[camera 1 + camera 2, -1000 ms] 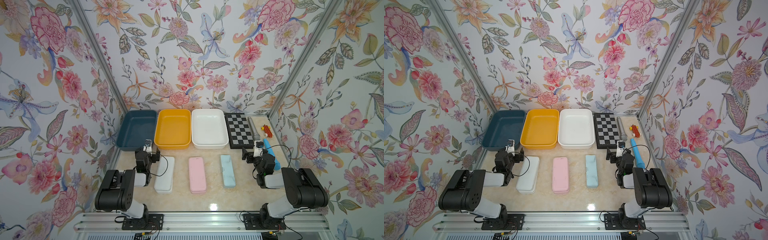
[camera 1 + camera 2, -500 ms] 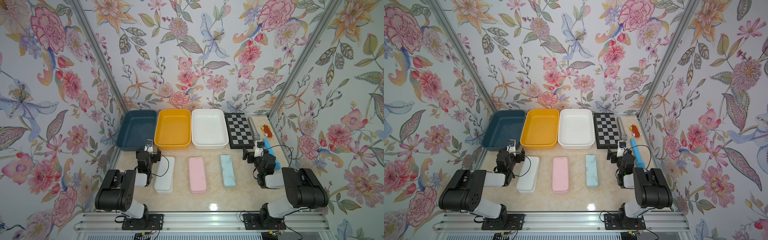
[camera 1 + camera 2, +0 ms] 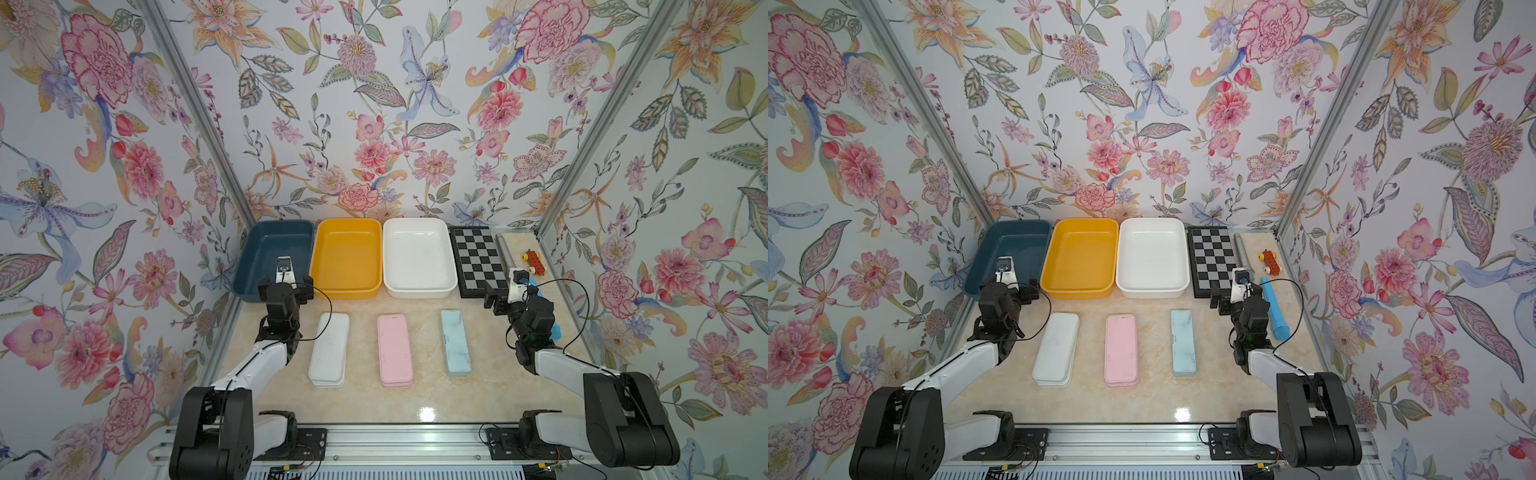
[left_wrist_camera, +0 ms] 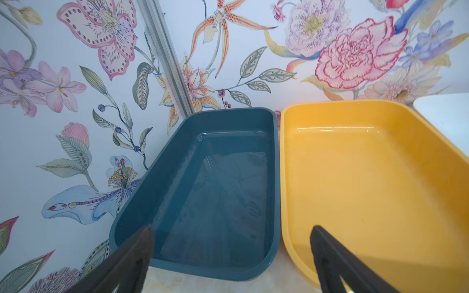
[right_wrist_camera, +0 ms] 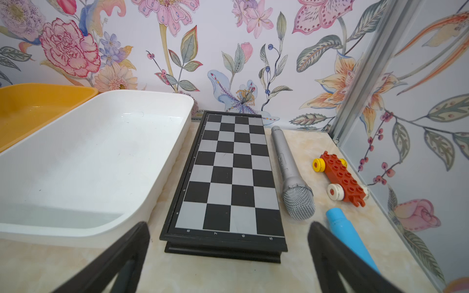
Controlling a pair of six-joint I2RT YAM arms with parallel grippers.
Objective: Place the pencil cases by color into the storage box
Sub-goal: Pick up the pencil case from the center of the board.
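Evidently nothing has moved: left gripper [image 4: 232,228] and right gripper [image 5: 228,225] gape empty, so white cases [image 3: 329,351], pink cases [image 3: 395,351] and blue case [image 3: 456,343] await sorting.

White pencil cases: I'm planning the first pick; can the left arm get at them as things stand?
Probably yes: the white pencil cases lie flat right beside the left gripper, whose fingers are open and empty, nothing standing between.

Both top views look down from high at the front over the whole bench [image 3: 490,395], wrist cams sit low facing the back wall [image 4: 279,63], left on the blue tray [image 4: 215,197], right on the chessboard [image 5: 228,172], both catching the yellow tray [image 4: 368,182].
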